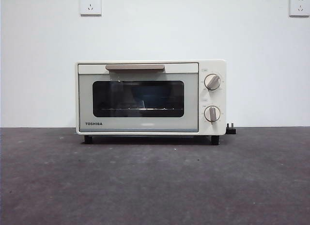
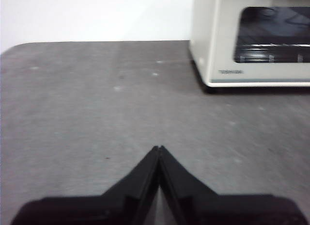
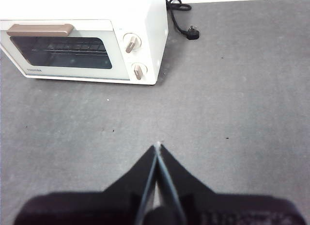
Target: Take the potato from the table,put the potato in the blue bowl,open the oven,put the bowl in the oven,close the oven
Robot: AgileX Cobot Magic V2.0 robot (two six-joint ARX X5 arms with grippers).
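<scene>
left gripper (image 2: 159,148): black two-piece fingers pressed together tip to tip, nothing between them, hanging over bare dark grey surface (image 2: 97,108) well short of the oven

right gripper (image 3: 158,146): same deal, black fingers closed to a point and empty, over open surface out in front of the oven's knob end

oven (image 1: 150,97): cream-white boxy TOSHIBA toaster oven, sits at the back edge of the surface by the white wall (image 1: 155,31), on little black feet

oven door: shut, beige bar handle (image 1: 135,67) across the top, dark glass window (image 1: 138,99) with a wire rack showing inside

knobs: two round beige ones (image 1: 212,82) stacked on the panel beside the door

inside the oven: something bluish shows through the glass in the front view, can't tell what it is

potato / blue bowl: can't spot either one out on the surface in any view

cord: black power cable with plug (image 3: 192,35) lying on the surface just behind the oven's knob-side corner

wall: two white sockets (image 1: 90,4) up high
</scene>
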